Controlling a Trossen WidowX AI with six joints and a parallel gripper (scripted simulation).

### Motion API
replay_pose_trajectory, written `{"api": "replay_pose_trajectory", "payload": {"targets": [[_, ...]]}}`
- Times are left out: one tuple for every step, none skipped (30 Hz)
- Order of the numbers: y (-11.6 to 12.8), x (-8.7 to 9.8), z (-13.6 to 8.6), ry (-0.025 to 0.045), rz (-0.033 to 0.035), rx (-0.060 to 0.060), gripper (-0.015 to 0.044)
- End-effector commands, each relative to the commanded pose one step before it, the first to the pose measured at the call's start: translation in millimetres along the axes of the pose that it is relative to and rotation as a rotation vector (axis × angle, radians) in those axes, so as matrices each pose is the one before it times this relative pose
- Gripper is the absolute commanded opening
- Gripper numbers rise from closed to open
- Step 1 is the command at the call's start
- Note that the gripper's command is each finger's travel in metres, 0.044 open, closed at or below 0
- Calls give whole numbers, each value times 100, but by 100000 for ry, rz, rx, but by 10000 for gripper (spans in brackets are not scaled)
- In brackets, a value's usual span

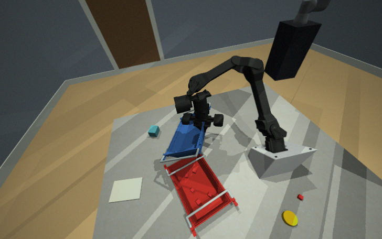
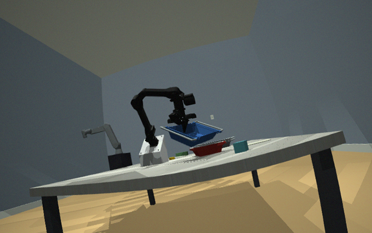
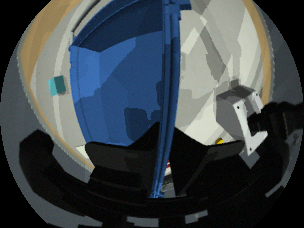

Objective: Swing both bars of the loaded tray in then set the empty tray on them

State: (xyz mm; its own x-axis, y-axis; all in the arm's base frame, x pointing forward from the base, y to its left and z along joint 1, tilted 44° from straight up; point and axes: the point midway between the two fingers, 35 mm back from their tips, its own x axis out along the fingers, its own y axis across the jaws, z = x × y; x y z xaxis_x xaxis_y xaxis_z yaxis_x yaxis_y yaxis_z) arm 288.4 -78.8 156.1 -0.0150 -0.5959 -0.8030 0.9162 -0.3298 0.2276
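Note:
The loaded red tray (image 1: 210, 177) (image 2: 210, 149) stands on the table with several small red blocks (image 1: 198, 201) inside. Its near bar (image 1: 207, 204) and far bar (image 1: 186, 165) both lie across its top, near the two ends. My gripper (image 1: 203, 128) (image 2: 185, 130) (image 3: 161, 125) is shut on one long side wall of the empty blue tray (image 1: 183, 138) (image 2: 207, 136) (image 3: 110, 90). The blue tray hangs above the table, tilted, beyond the red tray's far end in the top view. Its bars are swung out over its ends. The fingertips are partly hidden in the top view.
A teal cube (image 1: 153, 131) (image 2: 240, 146) (image 3: 56, 86) and a pale flat square (image 1: 126, 189) lie left of the trays in the top view. A yellow disc (image 1: 289, 218) and a small red block (image 1: 300, 196) lie at right. A green block (image 2: 181, 154) shows in the exterior view.

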Motion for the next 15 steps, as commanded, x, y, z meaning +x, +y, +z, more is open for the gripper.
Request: {"api": "replay_pose_trajectory", "payload": {"targets": [[588,-681,-2182,46,3030,-8172,0],[28,11,-430,-143,-15,-1735,0],[29,10,-430,-150,-11,-1734,0],[31,9,-431,-158,-8,-1734,0],[32,8,-432,-165,-4,-1733,0],[34,7,-432,-173,-1,-1732,0],[35,6,-432,-181,2,-1732,0],[36,5,-433,-188,5,-1731,0],[38,5,-433,-196,8,-1730,0],[39,4,-434,-204,11,-1729,0],[41,3,-434,-212,14,-1728,0],[42,2,-434,-220,16,-1727,0],[43,1,-435,-228,19,-1725,0],[45,0,-435,-236,21,-1724,0],[46,0,-435,-244,24,-1723,0]]}}
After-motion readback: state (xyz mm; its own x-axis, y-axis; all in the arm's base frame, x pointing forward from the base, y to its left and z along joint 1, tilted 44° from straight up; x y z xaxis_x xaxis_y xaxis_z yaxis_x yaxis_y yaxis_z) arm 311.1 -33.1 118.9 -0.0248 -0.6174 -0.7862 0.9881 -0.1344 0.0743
